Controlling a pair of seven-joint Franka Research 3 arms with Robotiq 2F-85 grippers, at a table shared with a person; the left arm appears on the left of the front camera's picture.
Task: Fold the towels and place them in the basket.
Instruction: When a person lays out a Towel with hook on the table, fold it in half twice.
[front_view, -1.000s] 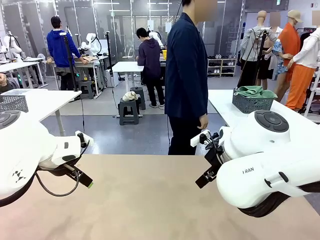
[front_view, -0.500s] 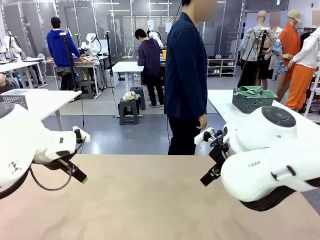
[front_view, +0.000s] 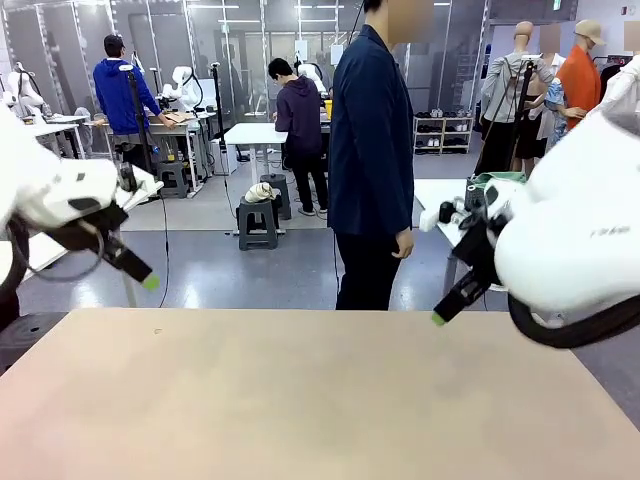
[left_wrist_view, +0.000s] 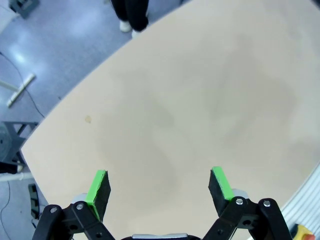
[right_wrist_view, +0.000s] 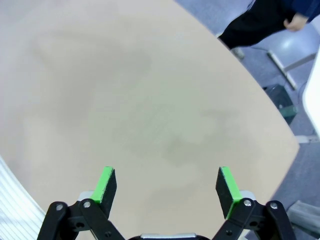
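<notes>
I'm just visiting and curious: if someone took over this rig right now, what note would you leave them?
Left tool: open, holding nothing, above the table.
Right tool: open, holding nothing, above the table.
Person: stands at the far side, arm hanging.
Done: nothing folded or put away that I can see.
Left: fold the towels and place them in the basket.
</notes>
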